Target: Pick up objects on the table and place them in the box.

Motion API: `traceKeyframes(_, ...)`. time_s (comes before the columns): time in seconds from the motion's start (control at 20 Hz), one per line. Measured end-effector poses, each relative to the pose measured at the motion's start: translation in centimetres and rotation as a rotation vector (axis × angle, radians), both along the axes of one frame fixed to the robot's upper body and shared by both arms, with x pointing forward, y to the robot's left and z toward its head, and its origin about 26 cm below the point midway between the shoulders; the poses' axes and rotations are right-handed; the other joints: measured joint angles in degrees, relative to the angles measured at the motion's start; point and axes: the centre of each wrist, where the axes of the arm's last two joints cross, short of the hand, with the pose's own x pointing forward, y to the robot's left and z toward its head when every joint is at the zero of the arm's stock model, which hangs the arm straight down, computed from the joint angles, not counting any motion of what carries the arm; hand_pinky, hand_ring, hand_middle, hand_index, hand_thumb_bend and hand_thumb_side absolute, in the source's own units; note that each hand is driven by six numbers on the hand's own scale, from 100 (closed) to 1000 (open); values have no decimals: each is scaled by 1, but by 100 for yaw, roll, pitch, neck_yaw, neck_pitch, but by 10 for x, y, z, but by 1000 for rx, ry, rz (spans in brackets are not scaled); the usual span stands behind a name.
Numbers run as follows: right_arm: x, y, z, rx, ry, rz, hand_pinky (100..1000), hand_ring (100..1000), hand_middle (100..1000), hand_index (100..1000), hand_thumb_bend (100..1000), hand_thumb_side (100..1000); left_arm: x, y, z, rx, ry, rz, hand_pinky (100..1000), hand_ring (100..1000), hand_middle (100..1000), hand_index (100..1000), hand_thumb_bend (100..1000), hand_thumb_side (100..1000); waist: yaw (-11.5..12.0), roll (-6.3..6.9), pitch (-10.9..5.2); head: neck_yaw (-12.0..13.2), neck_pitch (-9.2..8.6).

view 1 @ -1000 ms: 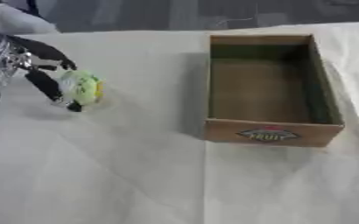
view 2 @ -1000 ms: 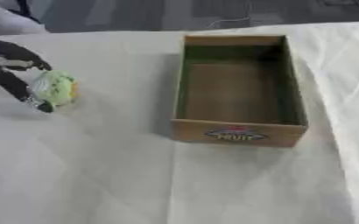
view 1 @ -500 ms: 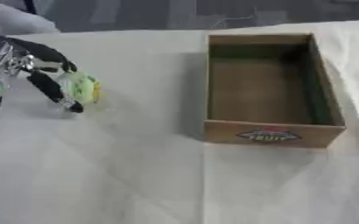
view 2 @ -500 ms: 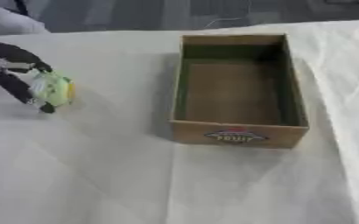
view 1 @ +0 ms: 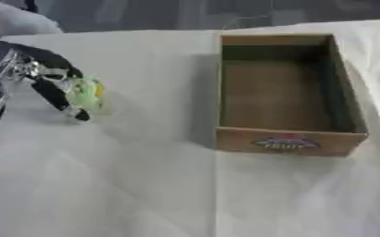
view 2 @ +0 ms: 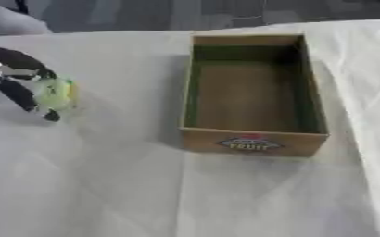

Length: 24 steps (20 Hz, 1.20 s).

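Gripping what seems a pale green object (view 1: 85, 92), left hand (view 1: 39, 76).

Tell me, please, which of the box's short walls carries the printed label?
The near short wall of the box, facing the camera, carries the label; the far short wall looks plain brown.

From my seat I see my left hand (view 2: 15, 78) at nine o'clock, coming in from the left edge, its black fingers curled round a small pale green object (view 2: 55, 94) with a touch of yellow. The open cardboard box (view 2: 250, 139) sits right of centre, toward two o'clock from the middle, long side running away from me, a fruit label on its near wall. Its inside looks bare. Hand and box are well apart on the white cloth (view 2: 112, 185) covering the table.
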Motion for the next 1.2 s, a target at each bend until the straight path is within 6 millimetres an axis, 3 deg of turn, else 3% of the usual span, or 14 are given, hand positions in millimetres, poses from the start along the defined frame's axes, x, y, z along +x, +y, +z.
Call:
traceKeyframes(0.45,0,0,0,5,1,7,778,827,710,731,100,1000,2,-2,-2,51,-58,-12,660,823,752,998,431,790,-10,0,2,3,-23)
traceKeyframes(0.6,0,0,0,6,-1,10,778,827,710,731,100,1000,2,-3,-3,81,-86,-21,632,801,724,952,362,748,-20,0,5,15,-43)
traceKeyframes(0.9,0,0,0,9,-2,17,779,827,708,730,100,1000,3,-3,-5,139,-133,-47,623,782,717,937,462,734,-20,0,18,16,-47)
traceKeyframes(1.2,0,0,0,10,-5,20,779,827,706,730,100,1000,5,-5,-8,173,-149,-67,575,736,642,869,385,702,-27,0,33,16,-55)
